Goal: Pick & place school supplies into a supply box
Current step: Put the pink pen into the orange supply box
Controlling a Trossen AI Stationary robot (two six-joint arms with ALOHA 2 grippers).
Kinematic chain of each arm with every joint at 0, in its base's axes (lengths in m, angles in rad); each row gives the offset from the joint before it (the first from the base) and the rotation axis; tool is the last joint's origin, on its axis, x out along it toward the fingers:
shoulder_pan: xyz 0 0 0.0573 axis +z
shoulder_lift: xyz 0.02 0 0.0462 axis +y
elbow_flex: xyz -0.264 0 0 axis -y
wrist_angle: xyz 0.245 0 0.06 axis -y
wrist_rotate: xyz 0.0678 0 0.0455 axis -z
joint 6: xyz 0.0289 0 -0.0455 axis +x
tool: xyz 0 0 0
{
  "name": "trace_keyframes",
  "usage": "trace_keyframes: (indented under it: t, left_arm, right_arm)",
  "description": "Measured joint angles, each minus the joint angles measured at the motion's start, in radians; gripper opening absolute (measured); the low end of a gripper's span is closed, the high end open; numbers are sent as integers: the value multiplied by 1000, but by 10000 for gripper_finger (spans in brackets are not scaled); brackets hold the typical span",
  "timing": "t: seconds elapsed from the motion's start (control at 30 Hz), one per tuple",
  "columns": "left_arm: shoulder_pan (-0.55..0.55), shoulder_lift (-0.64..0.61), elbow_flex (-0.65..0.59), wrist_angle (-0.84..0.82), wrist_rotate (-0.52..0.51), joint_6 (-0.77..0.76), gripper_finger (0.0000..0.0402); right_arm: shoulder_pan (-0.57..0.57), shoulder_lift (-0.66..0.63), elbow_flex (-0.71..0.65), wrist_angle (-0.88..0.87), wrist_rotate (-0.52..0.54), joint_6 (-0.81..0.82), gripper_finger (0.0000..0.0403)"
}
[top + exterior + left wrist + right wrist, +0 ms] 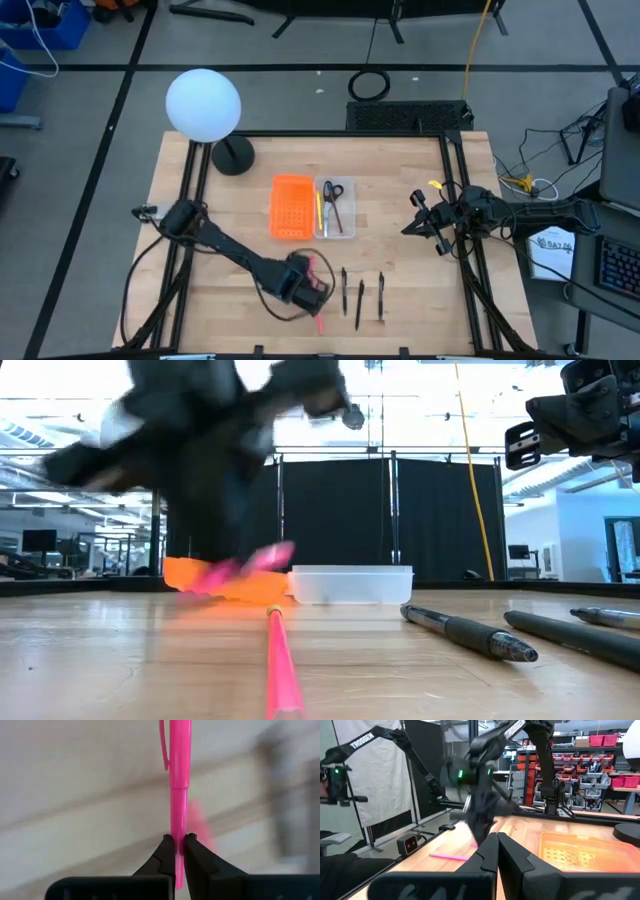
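Pinched between your left end effector's [176,840] closed fingers, one pink pen [178,780] is gripped low, ready to carry to the supply box [335,210] beyond, while your right end effector [428,222], closed empty, waits beside that box.

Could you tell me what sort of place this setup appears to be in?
Probably a robotics lab or workshop: shelves of red parts bins behind the wooden table, black curtains around the cell, and cables across the floor.
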Motion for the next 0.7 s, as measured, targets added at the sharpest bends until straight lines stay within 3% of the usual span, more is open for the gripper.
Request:
trace_keyframes:
  t: [0.13,0.3,0.7]
  left_arm:
    - [-7,-77,4,9,-109,29,8]
    - [32,-175,5,74,-266,179,1]
    - [83,-165,5,63,-205,288,2]
  right_arm:
    - [0,1,0,0,0,0,0]
    - [0,1,0,1,0,-1,0]
    - [0,3,0,-7,0,-8,0]
